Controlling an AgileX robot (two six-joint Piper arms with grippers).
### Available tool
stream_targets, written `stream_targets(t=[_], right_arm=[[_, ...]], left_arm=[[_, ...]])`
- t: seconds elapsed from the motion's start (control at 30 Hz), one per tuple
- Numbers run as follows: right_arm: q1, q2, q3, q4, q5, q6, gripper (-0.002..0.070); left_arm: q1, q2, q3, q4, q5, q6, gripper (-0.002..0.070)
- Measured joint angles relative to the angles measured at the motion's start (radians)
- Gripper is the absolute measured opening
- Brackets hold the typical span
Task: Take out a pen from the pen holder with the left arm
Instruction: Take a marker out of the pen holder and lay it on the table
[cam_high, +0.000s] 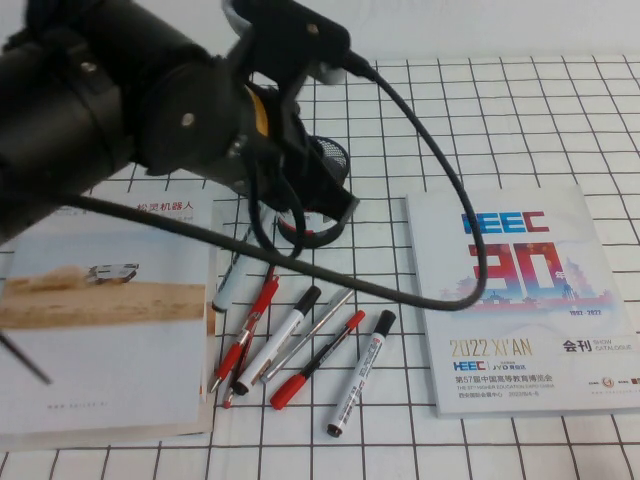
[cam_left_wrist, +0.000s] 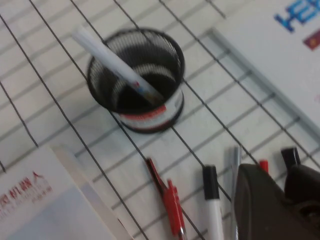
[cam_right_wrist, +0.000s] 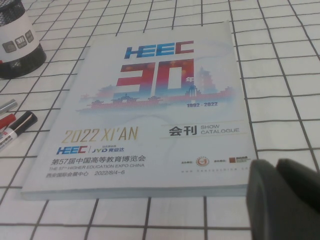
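Pen (cam_left_wrist: 117, 62) leans alone in mesh pen holder (cam_left_wrist: 150, 116) mid-desk, left end effector (cam_left_wrist: 285, 182) above it, grip state unclear: descend along its tilt, pinch upper shaft; right end effector (cam_right_wrist: 285, 200) over catalogue (cam_right_wrist: 150, 100) by right edge, likewise unclear.

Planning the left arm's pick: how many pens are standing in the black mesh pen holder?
1. A white pen leans inside the black mesh pen holder; no other shows. The left gripper hovers near it; the right gripper sits by the glossy white catalogue.
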Motion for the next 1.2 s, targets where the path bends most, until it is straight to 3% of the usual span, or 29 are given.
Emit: stream_targets(t=[0.33, 1.2], right_arm=[[0.000, 0.000, 0.000, 0.000, 0.000, 0.000, -0.0014], [0.000, 0.000, 0.000, 0.000, 0.000, 0.000, -0.0014]], left_arm=[[-0.042, 0.282, -0.184, -0.171, 0.237, 0.129, 0.0083], [-0.036, 0.693, -0.440, -0.288, 0.278, 0.173, 0.0083]])
